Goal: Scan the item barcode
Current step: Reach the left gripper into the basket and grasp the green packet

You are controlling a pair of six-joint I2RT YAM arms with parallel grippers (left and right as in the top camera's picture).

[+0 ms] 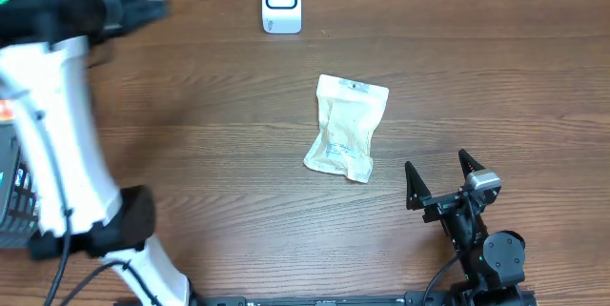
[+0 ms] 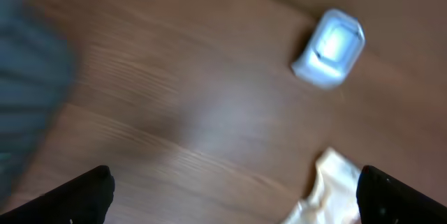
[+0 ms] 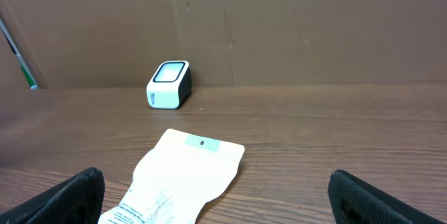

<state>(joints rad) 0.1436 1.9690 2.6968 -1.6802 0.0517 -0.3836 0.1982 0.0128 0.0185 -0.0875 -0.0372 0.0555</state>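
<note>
The item is a cream pouch (image 1: 348, 127) lying flat on the wooden table (image 1: 210, 106), with printed text at its near end. A small white scanner (image 1: 281, 1) stands at the table's far edge. My right gripper (image 1: 437, 163) rests low near the front right, open and empty, aimed at the pouch (image 3: 181, 175) and the scanner (image 3: 170, 84). My left gripper (image 2: 234, 175) is open and empty above the table. Its view is blurred, with the pouch (image 2: 332, 189) by its right finger and the scanner (image 2: 330, 48) further off. In the overhead view the left arm (image 1: 57, 134) blurs along the left side.
A brown cardboard wall (image 3: 314, 28) rises behind the table's far edge. A grey mesh basket (image 1: 14, 192) sits at the left edge beside the left arm's base. A blurred grey-blue shape (image 2: 28, 91) fills the left of the left wrist view.
</note>
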